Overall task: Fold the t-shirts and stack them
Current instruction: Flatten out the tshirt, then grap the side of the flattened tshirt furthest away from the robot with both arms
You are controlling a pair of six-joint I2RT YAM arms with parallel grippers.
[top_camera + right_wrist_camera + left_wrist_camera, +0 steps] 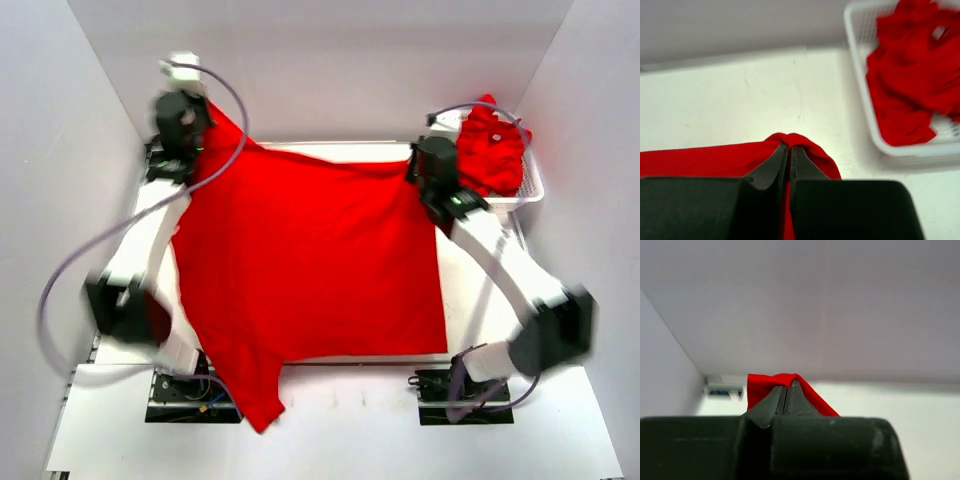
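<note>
Plain red cloth on white

The spread t-shirt (310,260) was bright, even red with no print, and the heaped t-shirts (492,150) matched it. The mesh basket (915,152) and table (340,420) were white; the left gripper (786,385) and right gripper (789,146) were black.

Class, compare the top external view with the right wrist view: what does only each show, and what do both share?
Only the top view: the whole t-shirt spread flat, and the left gripper holding its far left corner. Only the right wrist view: the right gripper up close, shut on a fold of cloth. Both: the t-shirt's far right corner in that grip, and the basket of crumpled red shirts.
</note>
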